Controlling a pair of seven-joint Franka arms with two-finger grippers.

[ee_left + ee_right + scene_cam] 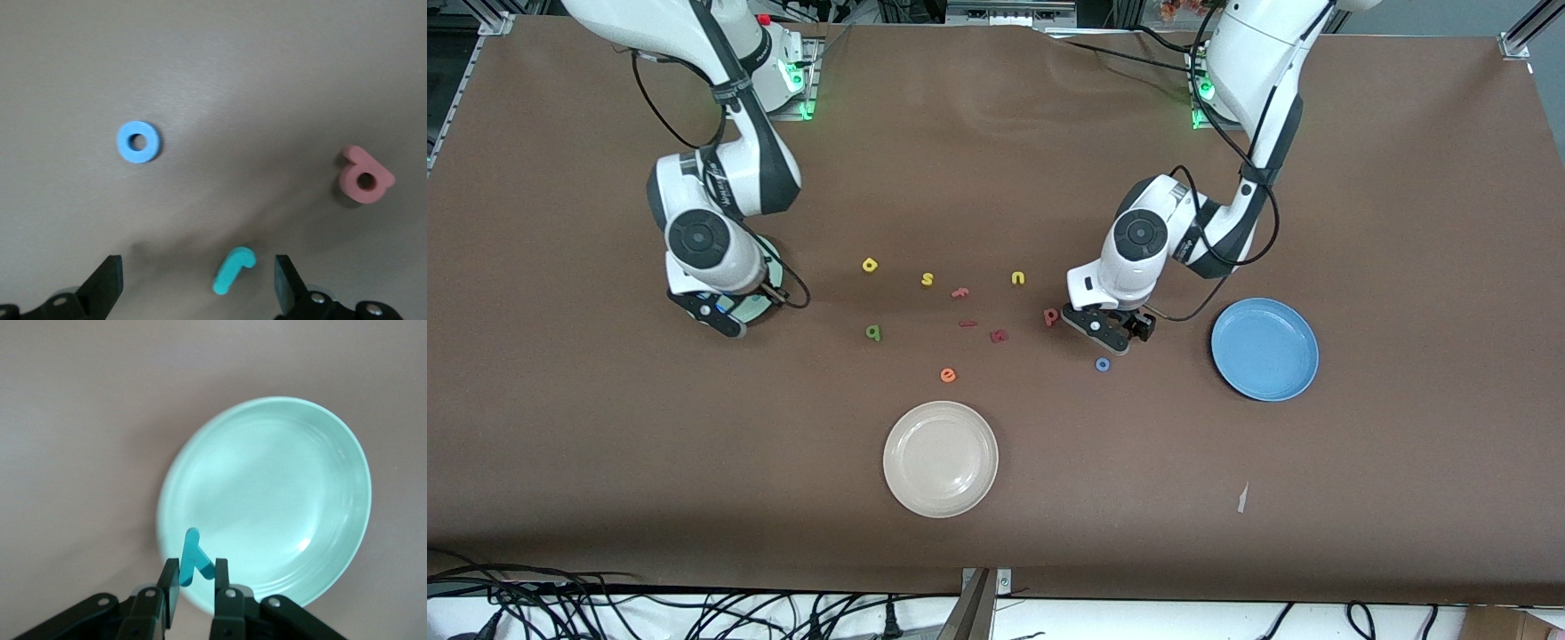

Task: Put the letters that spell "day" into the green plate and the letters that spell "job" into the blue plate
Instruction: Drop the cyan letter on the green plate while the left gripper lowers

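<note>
My right gripper (197, 583) is shut on the teal y (195, 561) and hangs over the rim of the green plate (267, 500). The plate shows only as a sliver (759, 306) under that gripper (725, 318) in the front view. My left gripper (198, 287) is open and low over the table, with the teal j (233, 269) lying between its fingers. Beside it lie the blue o (139, 141) and the salmon d (363, 175). The blue plate (1264, 348) sits toward the left arm's end. The yellow a (870, 264) and green b (873, 332) lie mid-table.
A cream-white plate (940, 459) sits nearer the front camera. A yellow s (927, 279), a yellow u (1018, 278), an orange e (948, 375) and dark red letters (999, 335) are scattered mid-table. A paper scrap (1242, 498) lies near the front edge.
</note>
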